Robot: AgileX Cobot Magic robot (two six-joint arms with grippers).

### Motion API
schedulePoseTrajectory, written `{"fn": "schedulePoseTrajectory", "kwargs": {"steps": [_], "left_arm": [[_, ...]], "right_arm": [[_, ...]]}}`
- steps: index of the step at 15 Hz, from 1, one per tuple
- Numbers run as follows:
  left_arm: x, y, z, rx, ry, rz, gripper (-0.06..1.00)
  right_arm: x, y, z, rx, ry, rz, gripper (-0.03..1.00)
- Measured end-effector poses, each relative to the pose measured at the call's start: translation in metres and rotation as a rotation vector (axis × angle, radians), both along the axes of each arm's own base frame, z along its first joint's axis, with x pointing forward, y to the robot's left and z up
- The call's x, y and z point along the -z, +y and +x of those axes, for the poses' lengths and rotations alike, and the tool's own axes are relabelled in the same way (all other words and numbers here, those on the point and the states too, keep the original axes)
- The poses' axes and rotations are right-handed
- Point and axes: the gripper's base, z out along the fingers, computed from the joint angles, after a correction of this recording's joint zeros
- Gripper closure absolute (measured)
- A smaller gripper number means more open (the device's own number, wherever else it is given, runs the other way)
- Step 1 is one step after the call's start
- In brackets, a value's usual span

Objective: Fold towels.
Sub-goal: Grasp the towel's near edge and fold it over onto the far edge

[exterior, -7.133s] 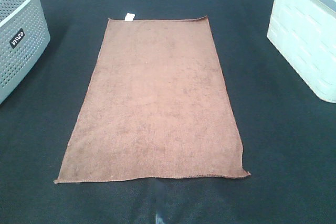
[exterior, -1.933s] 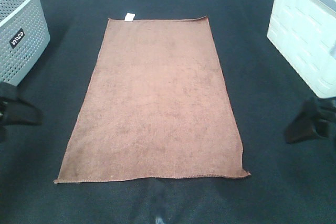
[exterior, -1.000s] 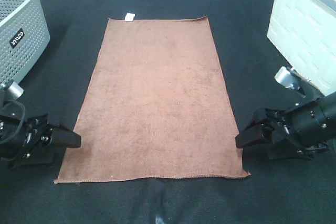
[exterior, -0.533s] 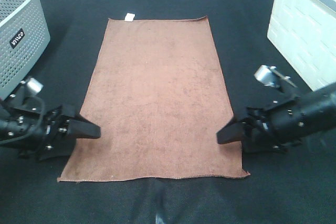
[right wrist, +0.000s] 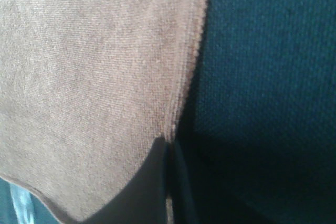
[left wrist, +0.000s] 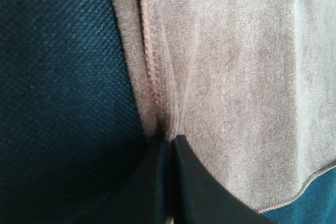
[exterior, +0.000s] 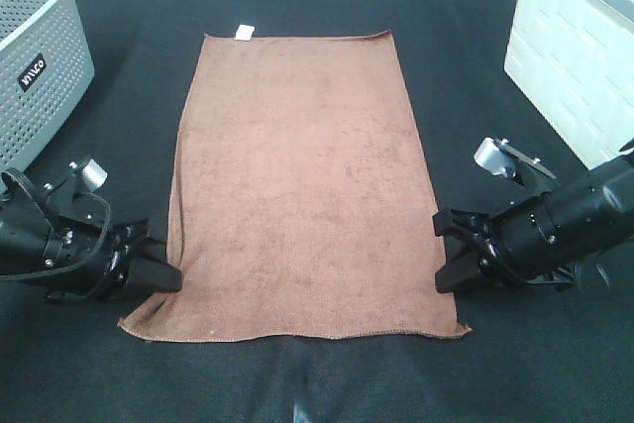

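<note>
Since last frame left jaws and right jaws snapped shut, each pinching a long edge of the towel [exterior: 307, 185]; hems puckered inward, rest flat.

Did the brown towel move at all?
Yes. The towel has its near left corner pulled rightward, away from the grey basket, by the left tool.

Lab: black mat [exterior: 466, 66], grey basket [exterior: 50, 42]

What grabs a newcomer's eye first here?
A brown rectangular terry towel lies flat mid-table on the black table cover. The left gripper and right gripper each pinch a long edge near its camera-side corners. A grey perforated plastic basket sits far left, a white ribbed bin far right.
</note>
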Motion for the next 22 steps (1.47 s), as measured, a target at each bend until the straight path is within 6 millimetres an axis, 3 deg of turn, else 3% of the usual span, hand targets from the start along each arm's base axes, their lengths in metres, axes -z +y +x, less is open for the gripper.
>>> {"fn": "schedulePoseTrajectory", "kwargs": {"steps": [4, 8, 12, 14, 19, 22], "left_arm": [[-0.012, 0.002, -0.001, 0.0, -0.008, 0.002, 0.94], [-0.024, 0.016, -0.004, 0.007, 0.027, 0.017, 0.94], [-0.036, 0.02, -0.034, 0.024, 0.052, 0.033, 0.94], [-0.039, 0.021, -0.052, 0.026, 0.065, 0.035, 0.94], [-0.045, 0.025, -0.099, 0.026, 0.08, 0.043, 0.94], [-0.05, 0.025, -0.104, 0.024, 0.054, 0.041, 0.94]], "right_arm": [[-0.003, 0.001, -0.002, 0.008, 0.026, 0.011, 0.97], [-0.021, 0.001, -0.006, -0.011, 0.015, 0.012, 0.97], [-0.042, 0.002, -0.016, -0.069, 0.038, 0.029, 0.97], [-0.043, 0.001, -0.03, -0.084, 0.064, 0.04, 0.97], [-0.035, -0.008, -0.091, -0.075, 0.161, 0.026, 0.97], [-0.035, -0.009, -0.097, -0.078, 0.166, 0.021, 0.97]]}}
